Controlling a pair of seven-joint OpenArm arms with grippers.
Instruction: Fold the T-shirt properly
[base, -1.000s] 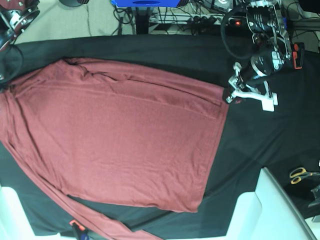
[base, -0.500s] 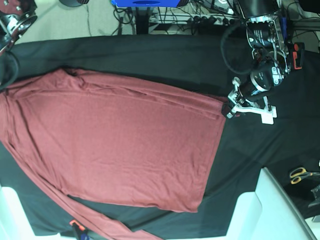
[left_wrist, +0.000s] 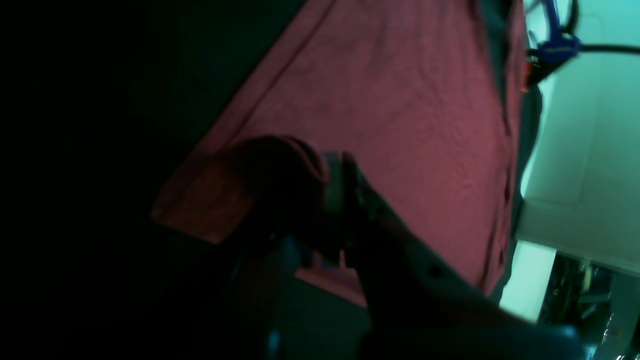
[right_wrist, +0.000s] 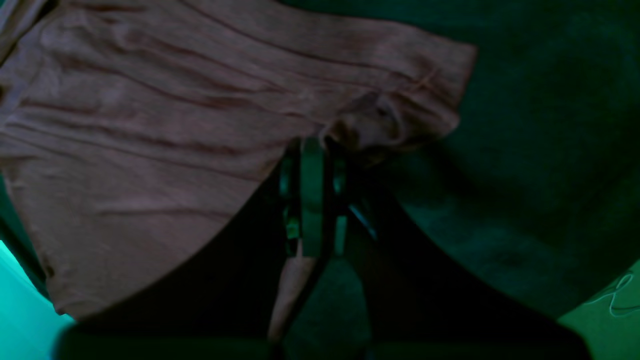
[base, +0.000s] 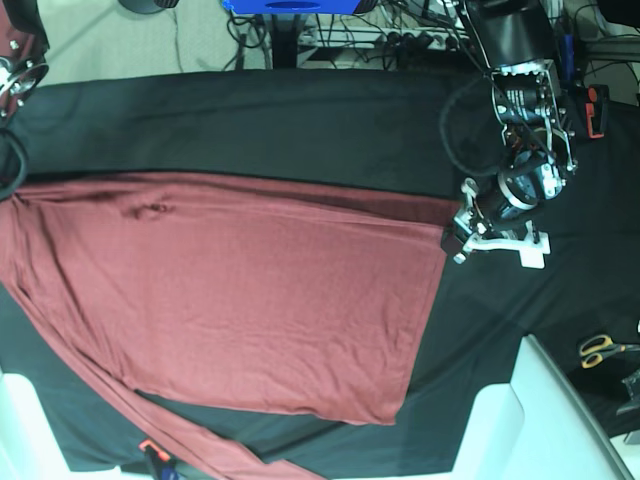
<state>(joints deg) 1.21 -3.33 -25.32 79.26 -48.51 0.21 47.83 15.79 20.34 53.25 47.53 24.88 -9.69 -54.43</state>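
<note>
**Both jaws pinching the far edge of the shirt, garment stretched across the table**

I am holding the T-shirt (base: 240, 300) at two points along its upper edge in the base view. My left gripper (base: 455, 235) is sitting at the right of that view, jaws closed on the hem corner; in the left wrist view the left gripper (left_wrist: 340, 195) is biting a bunched fold of red fabric. My right gripper (right_wrist: 312, 150) is clamped shut on the cloth near the shoulder end; in the base view that arm is mostly cut off at the upper left edge, so I am judging its grip from the wrist view.

The shirt is lying flat on the black-covered table (base: 300, 110), filling the left and middle of the base view. Its long axis is running left to right, collar end left, hem right. One sleeve (base: 150, 430) is trailing along the lower left toward the bottom edge.

The held edge is lying taut between my two grippers, and the body is spreading from it toward the bottom of the frame. I am judging that the coming fold turns on carrying this edge toward the bottom of the frame, across the long axis. Each arm is nearer its own end. Scissors (base: 600, 350) are lying at the lower right, well apart.
</note>
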